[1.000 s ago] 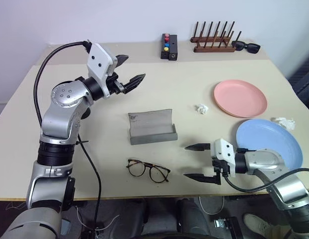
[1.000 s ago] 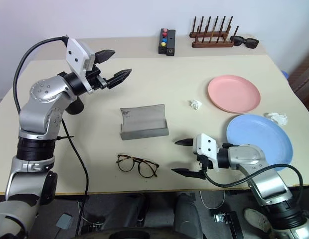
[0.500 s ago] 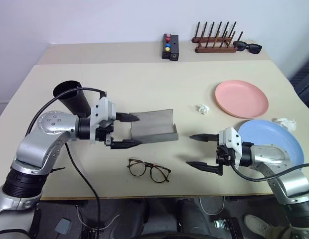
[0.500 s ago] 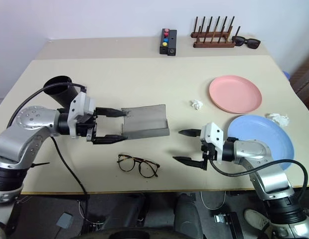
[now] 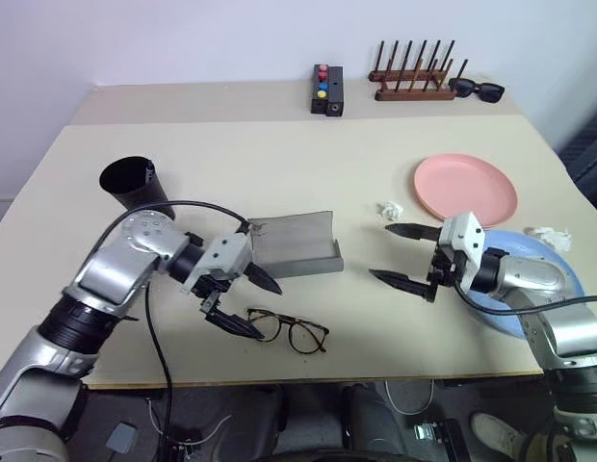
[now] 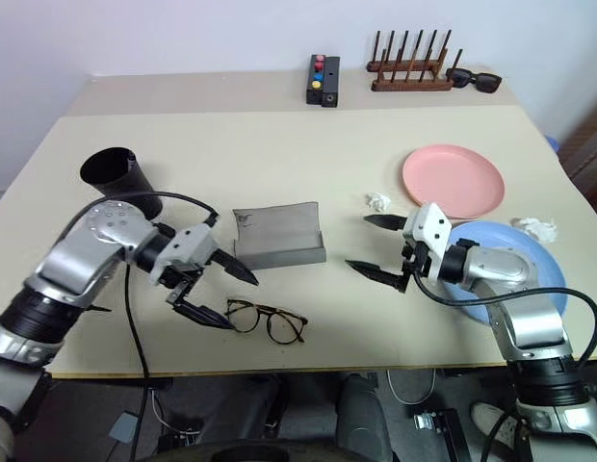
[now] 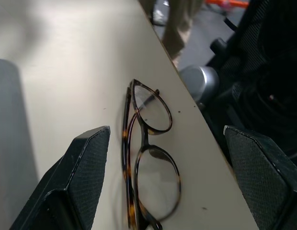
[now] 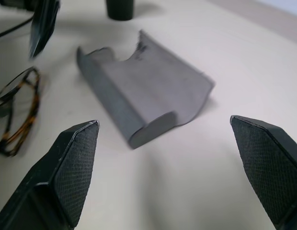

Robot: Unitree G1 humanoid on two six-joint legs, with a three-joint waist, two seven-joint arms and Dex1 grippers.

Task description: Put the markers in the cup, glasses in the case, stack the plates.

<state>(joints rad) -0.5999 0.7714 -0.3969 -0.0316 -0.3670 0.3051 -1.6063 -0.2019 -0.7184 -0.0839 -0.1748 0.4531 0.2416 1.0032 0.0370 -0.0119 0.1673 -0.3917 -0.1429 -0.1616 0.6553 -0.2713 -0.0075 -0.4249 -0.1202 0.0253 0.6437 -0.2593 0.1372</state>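
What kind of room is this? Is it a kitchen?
Probably not a kitchen. It looks like a robot practice room: one plain beige table against a bare wall, set with a mix of things, like plates, glasses and a black box with coloured buttons.

table (image 5: 308, 164) beige | on it: cup (image 5: 133, 185), case (image 5: 294, 245), glasses (image 5: 289, 329), 2 plates (image 5: 465, 189)
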